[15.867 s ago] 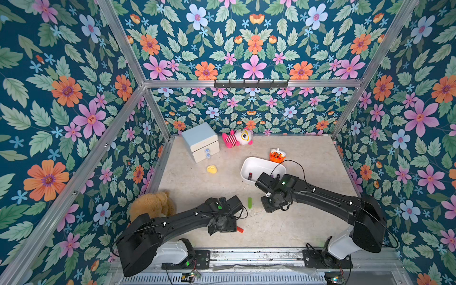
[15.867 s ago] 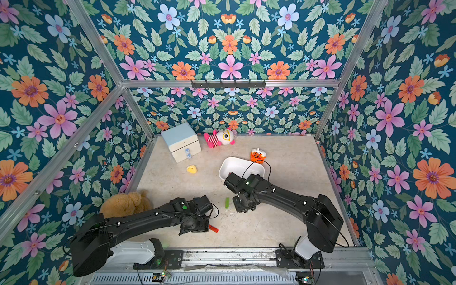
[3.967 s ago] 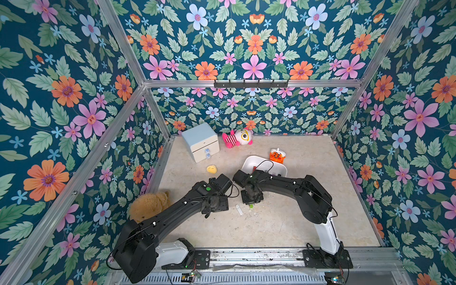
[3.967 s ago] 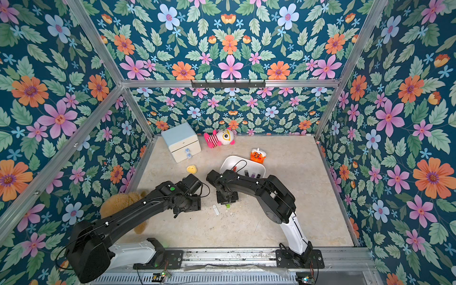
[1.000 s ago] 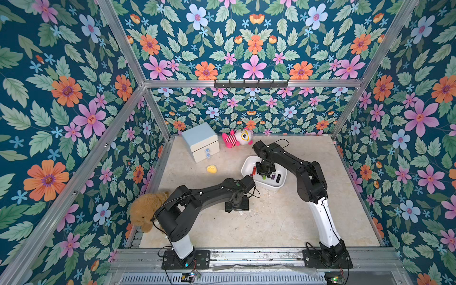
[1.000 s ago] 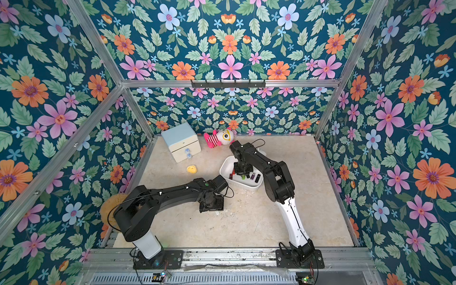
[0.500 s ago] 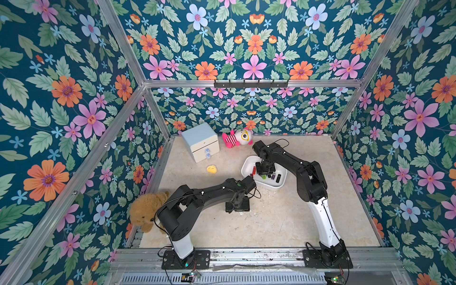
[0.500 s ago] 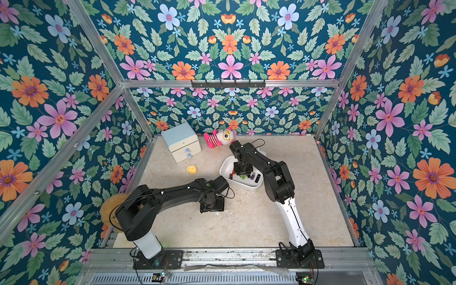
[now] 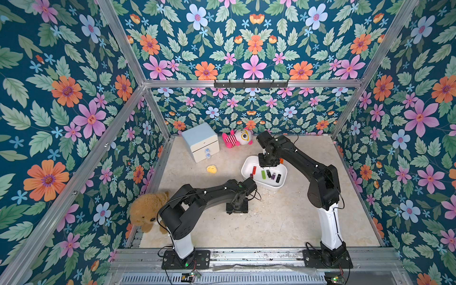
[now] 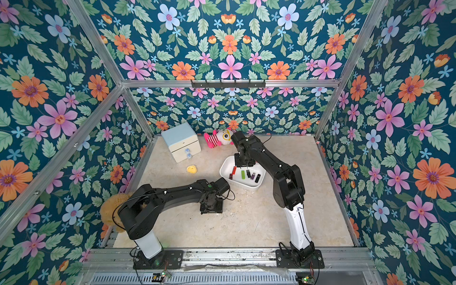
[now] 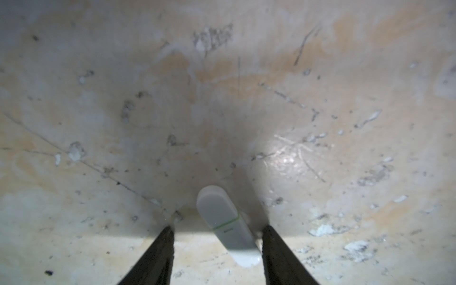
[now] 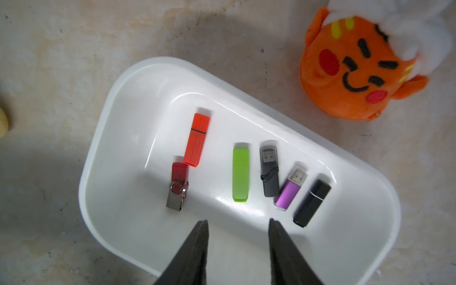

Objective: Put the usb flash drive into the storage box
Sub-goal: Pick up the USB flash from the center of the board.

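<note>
Beige tabletop (image 11: 222,74): white usb drive (image 11: 225,222) btwn spread jaws of left tool (image 11: 219,227)

No text, label, brand or number can be read anywhere. The white flash drive (image 11: 225,222) carries a small grey mark just beside its green band, too blurred to make out.

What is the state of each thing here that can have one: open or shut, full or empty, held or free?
storage box, open-topped, holds six flash drives.
left end effector, open, set around the white flash drive.
white flash drive, free on the table, outside the storage box, not gripped.
right end effector, open, empty, above the storage box.
cabinet, both drawers shut.
</note>
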Robot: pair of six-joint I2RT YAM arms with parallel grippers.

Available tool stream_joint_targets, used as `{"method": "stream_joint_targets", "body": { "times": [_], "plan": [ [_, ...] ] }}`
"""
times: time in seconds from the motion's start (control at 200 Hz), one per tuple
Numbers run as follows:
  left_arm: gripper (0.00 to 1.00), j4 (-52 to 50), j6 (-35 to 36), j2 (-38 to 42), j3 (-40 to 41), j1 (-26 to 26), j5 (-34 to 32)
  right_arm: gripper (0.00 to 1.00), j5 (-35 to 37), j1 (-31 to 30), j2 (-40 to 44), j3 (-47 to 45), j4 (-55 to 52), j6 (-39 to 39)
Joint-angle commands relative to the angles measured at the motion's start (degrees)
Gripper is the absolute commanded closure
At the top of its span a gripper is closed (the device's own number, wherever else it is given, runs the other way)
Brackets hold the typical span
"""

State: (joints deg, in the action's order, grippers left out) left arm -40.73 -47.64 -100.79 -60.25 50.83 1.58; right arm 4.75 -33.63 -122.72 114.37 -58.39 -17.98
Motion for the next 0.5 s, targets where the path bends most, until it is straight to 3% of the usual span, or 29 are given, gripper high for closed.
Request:
{"method": "stream_joint_targets", "body": {
  "times": [0.0,0.34,0.495],
  "plan": [
    [0.49,-1.82,0.66,-0.70,0.04,-0.03,-0.44,0.56,1.48,-0.12,1.52,-0.32,-1.80,-0.04],
    [0.74,-1.15,0.76,-0.59,1.49,-0.07,0.79,0.55,3.30,0.61,4.25,-4.94,-1.05,-1.36],
    [0.95,-0.84,0.72,0.37,2.24,-0.10,0.88,0.41,3.32,2.26,1.90,-2.29,-0.94,-0.77]
  ]
}}
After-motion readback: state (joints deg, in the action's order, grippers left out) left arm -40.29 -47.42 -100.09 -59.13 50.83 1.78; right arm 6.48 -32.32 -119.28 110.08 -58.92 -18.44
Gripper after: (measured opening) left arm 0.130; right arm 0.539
